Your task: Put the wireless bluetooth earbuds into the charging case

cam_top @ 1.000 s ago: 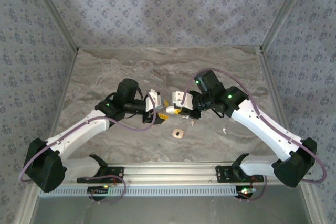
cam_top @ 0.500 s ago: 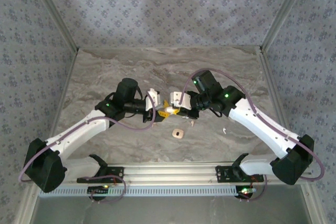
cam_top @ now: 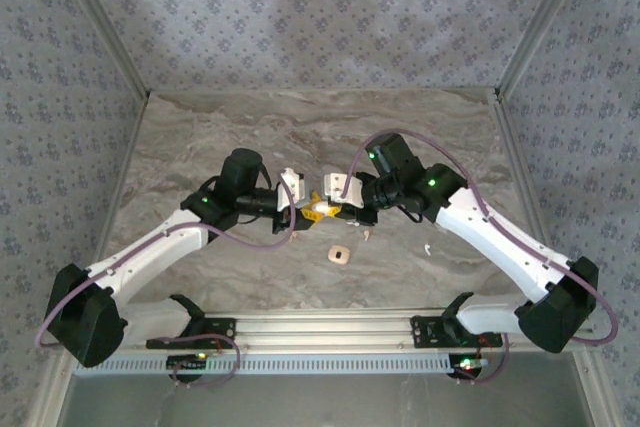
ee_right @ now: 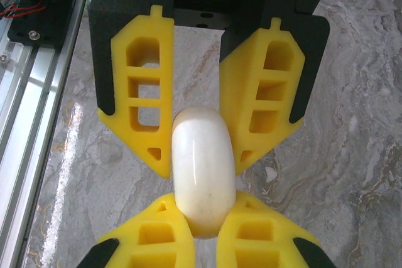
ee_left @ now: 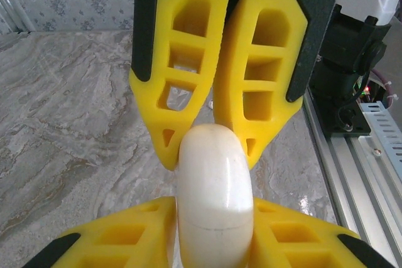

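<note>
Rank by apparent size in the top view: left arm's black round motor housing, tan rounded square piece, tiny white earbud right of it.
1. black round motor housing
2. tan rounded square piece
3. tiny white earbud
No close calls.

In the left wrist view the charging case runs off the bottom edge, and I see the left gripper cropped there to its fingertips. Under the right wrist, the case's near end is in sight between the right gripper's fingers. From above, the earbuds are specks too small for me to read.
</note>
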Controlling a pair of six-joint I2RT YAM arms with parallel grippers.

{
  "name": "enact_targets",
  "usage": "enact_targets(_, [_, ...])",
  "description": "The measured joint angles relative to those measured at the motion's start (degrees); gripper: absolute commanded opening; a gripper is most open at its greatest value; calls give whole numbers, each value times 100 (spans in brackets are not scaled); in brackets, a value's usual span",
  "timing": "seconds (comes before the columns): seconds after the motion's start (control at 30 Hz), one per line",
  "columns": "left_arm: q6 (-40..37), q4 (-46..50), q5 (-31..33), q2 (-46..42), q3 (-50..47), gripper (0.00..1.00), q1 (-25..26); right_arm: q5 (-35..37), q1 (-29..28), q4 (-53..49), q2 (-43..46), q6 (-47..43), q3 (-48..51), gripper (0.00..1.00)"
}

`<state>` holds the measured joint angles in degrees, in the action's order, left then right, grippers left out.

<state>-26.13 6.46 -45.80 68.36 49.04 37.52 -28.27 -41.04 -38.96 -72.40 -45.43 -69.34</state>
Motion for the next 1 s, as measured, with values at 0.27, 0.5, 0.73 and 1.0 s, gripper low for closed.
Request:
enact_targets(0.27, [-33, 4, 0, 0, 0, 22, 0, 4, 2, 13, 15, 105, 13, 11])
enact_targets(0.5, [-39, 33, 0, 0, 0, 20, 15, -114, 9, 181, 116, 188, 144, 43])
enact_targets(0.73, [-39, 44, -2, 0, 0, 19, 11, -192, 105, 531, 203, 297, 356, 47])
enact_targets(1.0, [-39, 35, 17, 2, 0, 18, 11, -350, 415, 798, 372, 531, 483, 47])
